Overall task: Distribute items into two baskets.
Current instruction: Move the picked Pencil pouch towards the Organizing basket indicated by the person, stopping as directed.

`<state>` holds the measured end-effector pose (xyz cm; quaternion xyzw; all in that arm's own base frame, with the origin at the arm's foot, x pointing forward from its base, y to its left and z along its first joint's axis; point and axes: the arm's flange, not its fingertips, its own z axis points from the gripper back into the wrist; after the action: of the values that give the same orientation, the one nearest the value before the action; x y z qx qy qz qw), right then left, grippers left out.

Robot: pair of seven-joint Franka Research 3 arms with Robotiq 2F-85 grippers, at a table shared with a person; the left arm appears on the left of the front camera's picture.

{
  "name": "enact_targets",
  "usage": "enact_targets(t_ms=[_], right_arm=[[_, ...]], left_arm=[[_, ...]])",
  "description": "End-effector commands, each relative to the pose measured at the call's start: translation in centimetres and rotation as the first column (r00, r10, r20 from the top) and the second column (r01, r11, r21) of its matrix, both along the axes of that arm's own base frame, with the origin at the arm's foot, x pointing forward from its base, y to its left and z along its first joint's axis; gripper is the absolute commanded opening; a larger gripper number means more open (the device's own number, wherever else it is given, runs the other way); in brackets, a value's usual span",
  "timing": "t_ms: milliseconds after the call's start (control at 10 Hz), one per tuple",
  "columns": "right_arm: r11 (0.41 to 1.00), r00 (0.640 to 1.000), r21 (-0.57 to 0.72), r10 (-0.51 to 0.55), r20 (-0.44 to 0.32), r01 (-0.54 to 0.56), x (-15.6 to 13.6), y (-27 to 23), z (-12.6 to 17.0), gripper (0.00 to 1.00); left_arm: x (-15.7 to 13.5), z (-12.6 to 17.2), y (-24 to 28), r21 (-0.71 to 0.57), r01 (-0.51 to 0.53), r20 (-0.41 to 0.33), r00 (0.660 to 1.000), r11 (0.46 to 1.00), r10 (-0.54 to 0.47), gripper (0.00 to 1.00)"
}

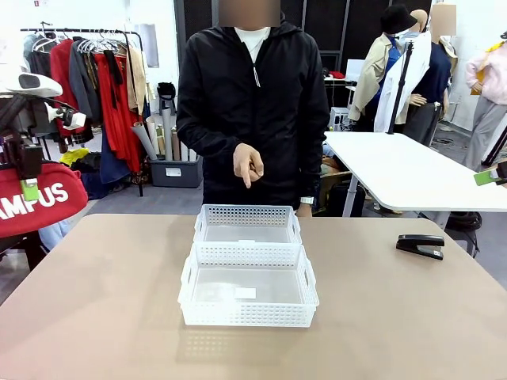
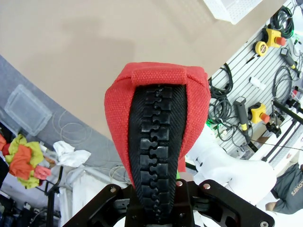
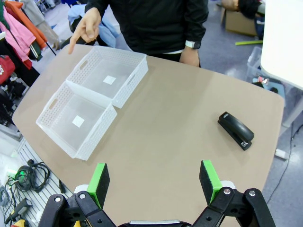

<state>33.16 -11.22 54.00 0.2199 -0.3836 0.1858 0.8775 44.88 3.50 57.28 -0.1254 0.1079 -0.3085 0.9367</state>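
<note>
My left gripper (image 1: 28,184) hangs above the table's left edge, shut on the red zip pouch (image 1: 40,204) with white lettering. In the left wrist view the pouch (image 2: 156,118) rises from between the jaws of that gripper (image 2: 156,201), black zipper facing the camera. Two white perforated baskets stand end to end mid-table, the far one (image 1: 247,214) and the near one (image 1: 248,315); both look empty. The black stapler (image 1: 421,245) lies at the right of the table. My right gripper (image 3: 154,182) is open high over the table, with the stapler (image 3: 235,130) ahead of it to the right.
A person in a black jacket stands at the far side, one hand (image 1: 248,165) pointing down over the far basket (image 3: 133,79). The near basket (image 3: 94,137) adjoins it. A white table (image 1: 396,170) stands behind at the right, a clothes rack (image 1: 95,71) at the left.
</note>
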Motion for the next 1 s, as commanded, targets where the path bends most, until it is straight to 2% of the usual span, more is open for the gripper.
enact_targets(t_ms=[0, 400, 900], right_arm=[[1.000, 1.000, 0.010, 0.007, 0.008, -0.007, 0.0, 0.1, 0.1, 1.00], [1.000, 1.000, 0.010, 0.007, 0.008, -0.007, 0.0, 0.1, 0.1, 1.00], [1.000, 1.000, 0.010, 0.007, 0.008, -0.007, 0.0, 0.1, 0.1, 1.00]], left_arm=[[-0.2, 0.1, -0.1, -0.004, -0.021, 0.004, 1.000, 1.000, 0.021, 0.00], [2.4, -0.6, -1.0, 0.002, 0.010, 0.021, 1.000, 1.000, -0.010, 0.00], [10.3, -1.1, -4.1, 0.016, 0.099, -0.006, 0.995, 0.995, -0.099, 0.00]])
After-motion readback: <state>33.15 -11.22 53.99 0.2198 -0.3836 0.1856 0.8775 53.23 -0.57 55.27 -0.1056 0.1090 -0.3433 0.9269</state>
